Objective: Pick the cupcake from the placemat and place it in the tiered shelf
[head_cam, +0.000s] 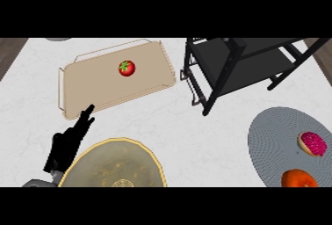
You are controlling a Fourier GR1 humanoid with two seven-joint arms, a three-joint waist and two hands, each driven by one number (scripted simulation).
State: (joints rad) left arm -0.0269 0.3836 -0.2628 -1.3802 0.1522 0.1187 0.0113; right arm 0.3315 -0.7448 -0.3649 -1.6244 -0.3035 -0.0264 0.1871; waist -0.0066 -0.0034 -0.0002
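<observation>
Bare tabletop (pixel 201 136) runs down the middle of the frame, an open lane between the plate (pixel 97 167) at lower left and the placemat (pixel 276 132) at right. At upper right the shelf (pixel 220 61) blocks the way, its legs just beside the tray (pixel 91 83) at upper left. The left hand (pixel 68 143) lies at the left, between tray and plate.

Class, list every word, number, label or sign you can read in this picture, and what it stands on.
No readable text.
Gold plate: a small round emblem at its middle, too small to read.
Tray, tomato, tiered shelf, placemat, cupcake: no writing shows.
</observation>
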